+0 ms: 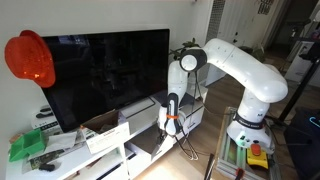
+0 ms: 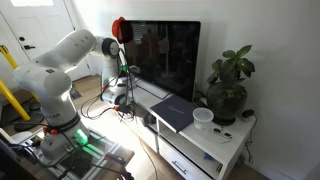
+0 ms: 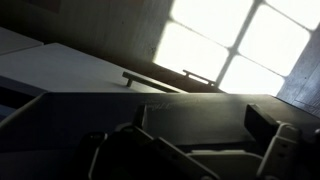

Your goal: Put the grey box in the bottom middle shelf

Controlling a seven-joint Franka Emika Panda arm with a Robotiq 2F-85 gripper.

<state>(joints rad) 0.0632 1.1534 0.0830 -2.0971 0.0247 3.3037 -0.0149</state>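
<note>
At the far left of an exterior view a green box point(image 1: 27, 146) sits on the white bench point(image 1: 105, 150), with the dark TV point(image 1: 105, 70) behind it and a white-sided box point(image 1: 110, 133) near the bench's middle. Just right of that, my gripper point(image 1: 172, 122) hangs low at the bench's front edge, fingers pointing down, the white arm point(image 1: 245, 75) arching away to the right. In an exterior view from the opposite side, the gripper point(image 2: 121, 95) is at the left end of the bench, a dark flat box point(image 2: 175, 111) lies on top toward the centre, and a plant point(image 2: 228, 85) stands at the right. The grey box I cannot pick out with certainty; the wrist view is dim, showing sunlit floor, drawer handles and dark edges below, which may be its rim. My fingers are wide open and grip nothing. I judge I am at the lowering stage; next I need to grip the box, bring it level with the bottom middle shelf point(image 1: 150, 143) and slide it in squarely.
</note>
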